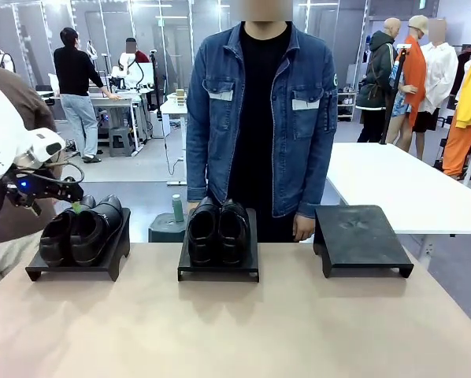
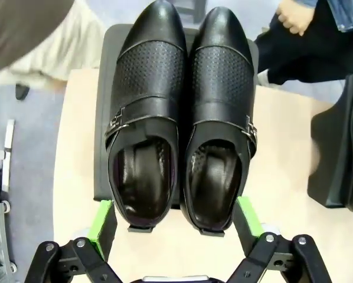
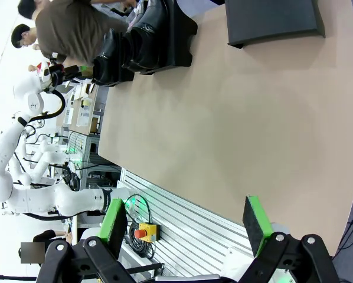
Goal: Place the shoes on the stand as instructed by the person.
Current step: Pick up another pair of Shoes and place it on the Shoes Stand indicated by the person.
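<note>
1. No text, label, brand, number or sign can be read in any of the views.
2. The black monk-strap shoes (image 2: 179, 135) ahead of the left arm's jaws carry no legible mark on uppers or insoles.
3. The person's denim jacket (image 1: 261, 118) has a small sleeve patch too small to read.

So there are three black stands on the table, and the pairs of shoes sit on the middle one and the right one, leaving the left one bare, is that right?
Not quite. The front view shows one pair of shoes on the left stand and the other pair on the middle stand. The bare one is the right stand. The count of three black stands on the table holds.
</note>
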Controlling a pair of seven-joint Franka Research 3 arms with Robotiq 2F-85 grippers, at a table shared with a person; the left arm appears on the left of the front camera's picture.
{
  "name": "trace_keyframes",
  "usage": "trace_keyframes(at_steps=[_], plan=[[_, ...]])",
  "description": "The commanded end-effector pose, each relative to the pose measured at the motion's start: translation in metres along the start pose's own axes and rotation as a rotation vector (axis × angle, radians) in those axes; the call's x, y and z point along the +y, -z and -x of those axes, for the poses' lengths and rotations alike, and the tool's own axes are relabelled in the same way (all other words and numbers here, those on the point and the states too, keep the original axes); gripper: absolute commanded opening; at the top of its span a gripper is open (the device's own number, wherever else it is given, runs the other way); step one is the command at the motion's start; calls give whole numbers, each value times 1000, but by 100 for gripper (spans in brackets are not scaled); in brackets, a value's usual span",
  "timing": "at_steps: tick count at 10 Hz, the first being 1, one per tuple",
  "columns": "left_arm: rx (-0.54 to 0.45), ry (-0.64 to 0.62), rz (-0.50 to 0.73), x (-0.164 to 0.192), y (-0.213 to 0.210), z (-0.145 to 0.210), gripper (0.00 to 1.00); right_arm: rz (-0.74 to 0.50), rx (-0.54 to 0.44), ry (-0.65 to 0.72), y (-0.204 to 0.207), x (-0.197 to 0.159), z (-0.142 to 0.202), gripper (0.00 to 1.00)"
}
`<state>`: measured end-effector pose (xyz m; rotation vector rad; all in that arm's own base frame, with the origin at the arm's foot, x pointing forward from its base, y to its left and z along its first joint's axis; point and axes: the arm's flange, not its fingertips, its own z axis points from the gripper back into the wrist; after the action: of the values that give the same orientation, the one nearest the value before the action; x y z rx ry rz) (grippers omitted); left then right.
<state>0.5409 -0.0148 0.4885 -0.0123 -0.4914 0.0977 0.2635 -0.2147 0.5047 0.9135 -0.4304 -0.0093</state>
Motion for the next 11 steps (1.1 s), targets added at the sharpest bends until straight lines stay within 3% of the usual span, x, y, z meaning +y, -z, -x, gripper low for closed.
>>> trace_keyframes(at_steps=[1, 11], plan=[[-5, 2, -5, 0, 8, -2, 100, -11, -7, 2, 0, 2, 0, 100], [-5, 2, -5, 0, 8, -2, 100, -11, -7, 2, 0, 2, 0, 100]])
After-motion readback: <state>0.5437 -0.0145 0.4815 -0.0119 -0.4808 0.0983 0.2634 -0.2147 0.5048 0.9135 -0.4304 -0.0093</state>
